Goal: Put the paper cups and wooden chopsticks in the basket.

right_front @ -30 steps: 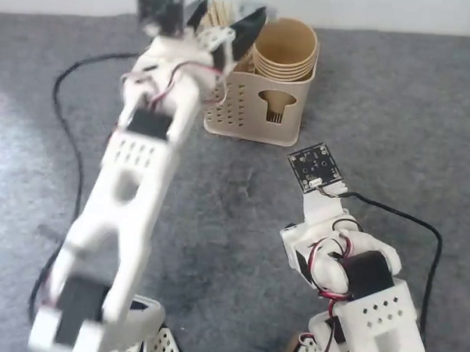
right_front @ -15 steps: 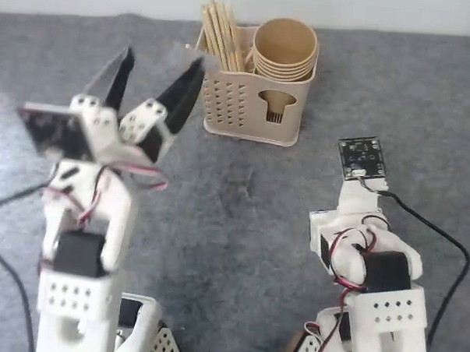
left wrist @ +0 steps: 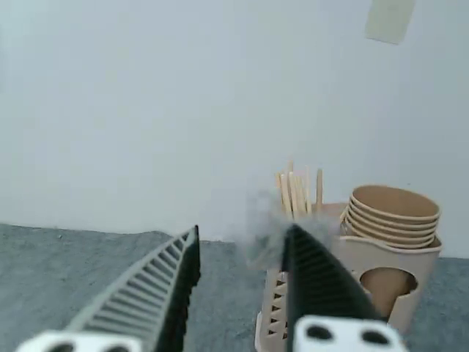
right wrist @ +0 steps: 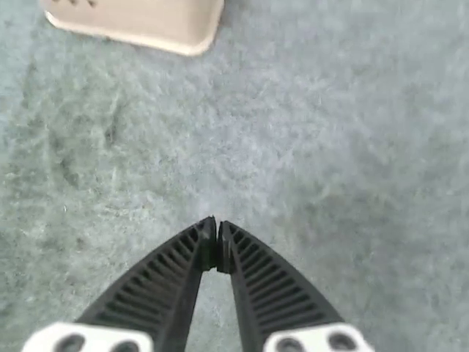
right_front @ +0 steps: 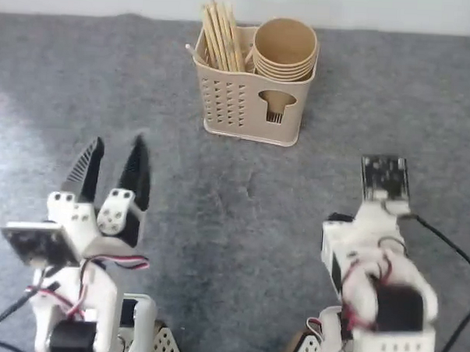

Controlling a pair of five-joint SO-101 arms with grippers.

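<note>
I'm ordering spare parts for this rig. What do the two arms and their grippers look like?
The left arm and right arm are white plastic with perforated panels, black servos and red, white and black wires. The left gripper and right gripper have black, tapered fingers with ribbed faces.

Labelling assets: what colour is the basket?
The basket is beige, with perforated walls; the high view shows it best.

The basket (right wrist: 139,18) runs off the right wrist view's edge; stacked paper cups (left wrist: 392,214) number perhaps 5.
</note>
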